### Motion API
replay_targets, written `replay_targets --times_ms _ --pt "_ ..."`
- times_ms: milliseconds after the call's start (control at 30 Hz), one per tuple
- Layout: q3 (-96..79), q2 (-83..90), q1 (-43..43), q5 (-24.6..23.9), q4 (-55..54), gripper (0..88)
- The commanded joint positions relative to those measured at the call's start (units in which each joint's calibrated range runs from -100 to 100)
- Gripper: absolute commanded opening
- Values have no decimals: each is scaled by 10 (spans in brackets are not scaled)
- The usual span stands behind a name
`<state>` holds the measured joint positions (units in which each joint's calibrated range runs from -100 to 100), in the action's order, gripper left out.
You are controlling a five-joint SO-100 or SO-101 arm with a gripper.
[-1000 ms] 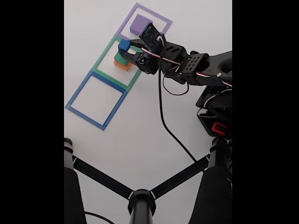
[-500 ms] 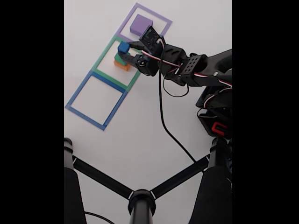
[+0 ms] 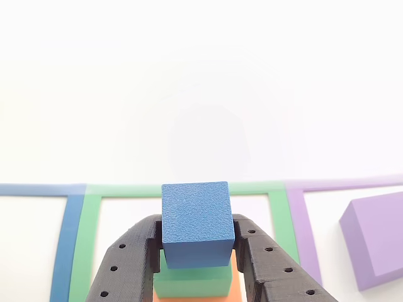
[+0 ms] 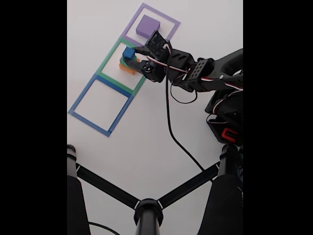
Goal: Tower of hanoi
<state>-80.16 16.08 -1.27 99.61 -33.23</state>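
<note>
The black two-finger gripper point(image 3: 198, 251) clamps the small matte blue block point(image 3: 197, 220) directly above, perhaps touching, the green block point(image 3: 192, 282) on orange point(image 4: 128, 69), inside the flat green square outline point(image 3: 277, 214); white table point(image 4: 146, 132) lies open around.

No text, label, brand, number or sign can be read in either view. The faces of the blocks are plain, the coloured square outlines on the worktop carry no lettering, and the arm's dark parts show no legible marking.
</note>
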Motion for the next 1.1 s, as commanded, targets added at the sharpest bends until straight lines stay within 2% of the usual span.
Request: replay_targets --times_ms 0,400,733,867,1067 --pt "5 -1 1 4 -17 29" --pt "6 -17 0 4 -36 176" --pt "13 25 8 4 -11 219" --pt "42 100 17 4 93 222" --pt "162 249 36 4 416 193"
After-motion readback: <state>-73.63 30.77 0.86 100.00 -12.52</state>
